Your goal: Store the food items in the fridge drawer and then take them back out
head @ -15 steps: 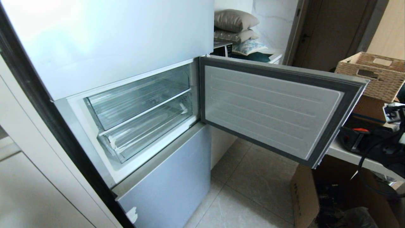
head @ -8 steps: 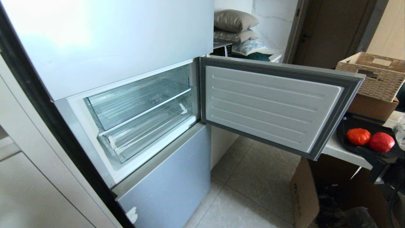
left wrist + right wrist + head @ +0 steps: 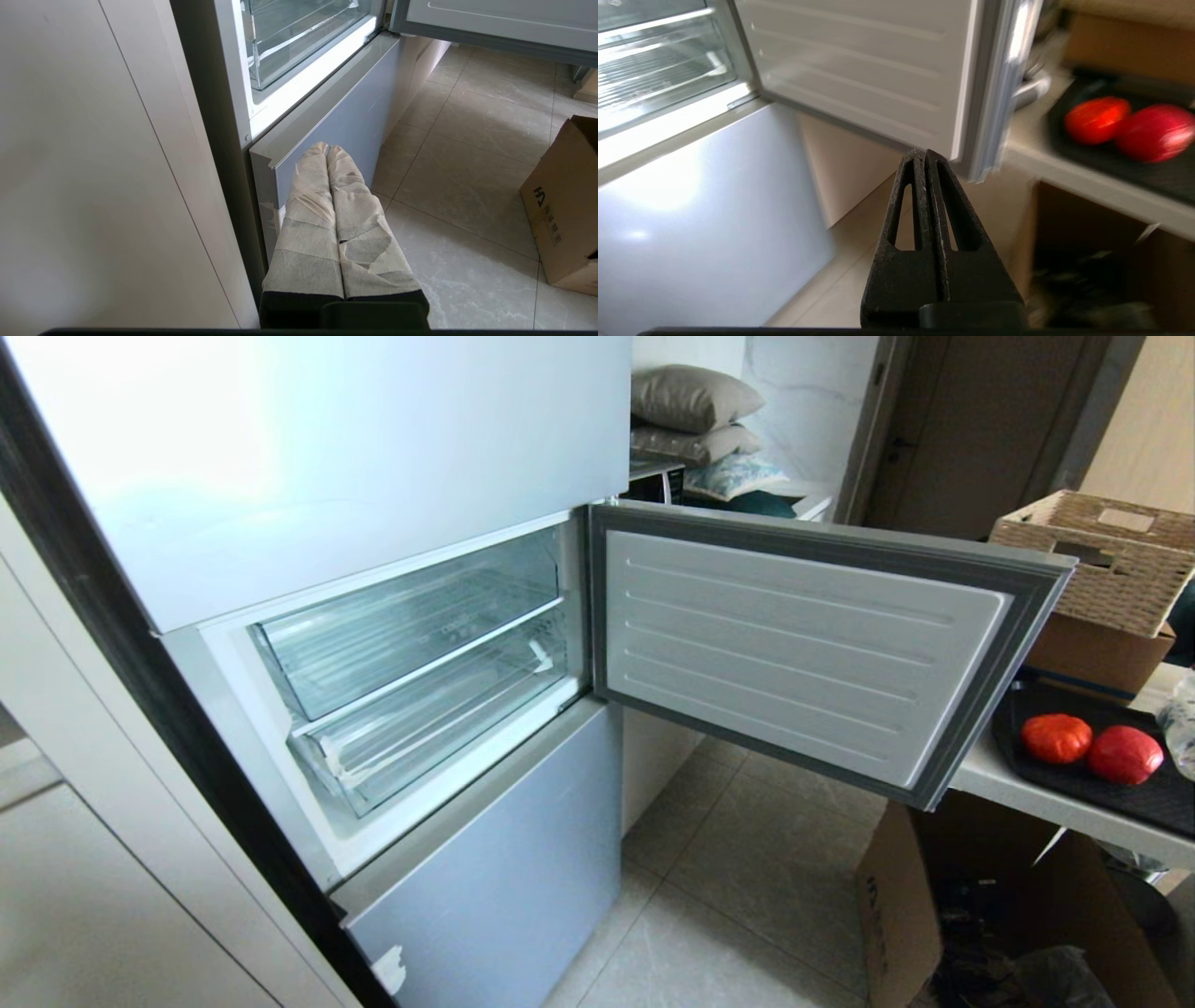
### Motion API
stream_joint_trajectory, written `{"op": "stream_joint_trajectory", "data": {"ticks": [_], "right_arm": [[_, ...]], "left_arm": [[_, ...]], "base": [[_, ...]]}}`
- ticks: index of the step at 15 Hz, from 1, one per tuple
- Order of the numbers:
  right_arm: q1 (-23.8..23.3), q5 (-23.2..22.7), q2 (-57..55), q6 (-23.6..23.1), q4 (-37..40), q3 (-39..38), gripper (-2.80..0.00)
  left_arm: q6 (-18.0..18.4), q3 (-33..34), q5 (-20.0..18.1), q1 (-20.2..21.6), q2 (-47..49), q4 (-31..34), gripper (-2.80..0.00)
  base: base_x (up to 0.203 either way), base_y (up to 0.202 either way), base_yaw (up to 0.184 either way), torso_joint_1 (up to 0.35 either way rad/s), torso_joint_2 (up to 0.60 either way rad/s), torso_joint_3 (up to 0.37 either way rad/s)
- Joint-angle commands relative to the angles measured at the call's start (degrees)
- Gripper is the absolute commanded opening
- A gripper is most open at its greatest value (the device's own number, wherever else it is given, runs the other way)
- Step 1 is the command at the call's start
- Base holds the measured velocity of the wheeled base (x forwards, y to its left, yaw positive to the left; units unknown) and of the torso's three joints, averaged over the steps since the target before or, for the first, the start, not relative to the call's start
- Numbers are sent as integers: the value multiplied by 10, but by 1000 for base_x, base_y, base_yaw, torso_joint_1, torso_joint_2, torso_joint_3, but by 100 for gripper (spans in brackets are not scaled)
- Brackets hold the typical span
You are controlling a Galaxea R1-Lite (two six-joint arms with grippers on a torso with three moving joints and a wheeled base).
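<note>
— Where is the right gripper (image 3: 925, 151) now?

— Out of the head view altogether. A second ago its dark arm and cables covered the tray at the right edge; half a second ago only a bit showed at the lower right corner. Its own camera shows the two black fingers pressed flat together, holding nothing, pointing toward the lower corner of the open fridge door (image 3: 803, 649).

— And the left gripper (image 3: 327, 148)?

— Parked low beside the fridge, its taped fingers closed against each other, empty, in front of the grey-blue lower door (image 3: 336, 121).

— The food?

— The tomato (image 3: 1056, 738) and the apple (image 3: 1125, 754) lie touching side by side on a black tray (image 3: 1102, 784) on the white counter (image 3: 1008, 779) to the right of the fridge. With the arm gone they are fully uncovered.

— The drawers?

— Two clear drawers sit pushed in, one above the other. The upper drawer (image 3: 401, 625) and the lower drawer (image 3: 439, 719) are both unchanged. The door has swung very slightly since a second ago. A wicker basket (image 3: 1097, 555) stands on a cardboard box behind the tray.
</note>
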State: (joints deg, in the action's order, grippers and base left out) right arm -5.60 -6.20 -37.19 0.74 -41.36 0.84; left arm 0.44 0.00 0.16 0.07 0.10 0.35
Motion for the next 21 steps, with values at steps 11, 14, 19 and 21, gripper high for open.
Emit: {"op": "stream_joint_trajectory", "data": {"ticks": [11, 14, 19, 21], "right_arm": [[52, 61, 373, -14, 413, -8, -280], [52, 62, 373, -13, 413, -8, -280], [52, 62, 373, -11, 413, -9, -280], [52, 62, 373, -10, 413, -9, -280]], "left_arm": [[0, 0, 0, 0, 0, 0, -280], [0, 0, 0, 0, 0, 0, -280], [0, 0, 0, 0, 0, 0, -280], [0, 0, 0, 0, 0, 0, -280]], "base": [[0, 0, 0, 0, 0, 0], [0, 0, 0, 0, 0, 0], [0, 0, 0, 0, 0, 0], [0, 0, 0, 0, 0, 0]]}}
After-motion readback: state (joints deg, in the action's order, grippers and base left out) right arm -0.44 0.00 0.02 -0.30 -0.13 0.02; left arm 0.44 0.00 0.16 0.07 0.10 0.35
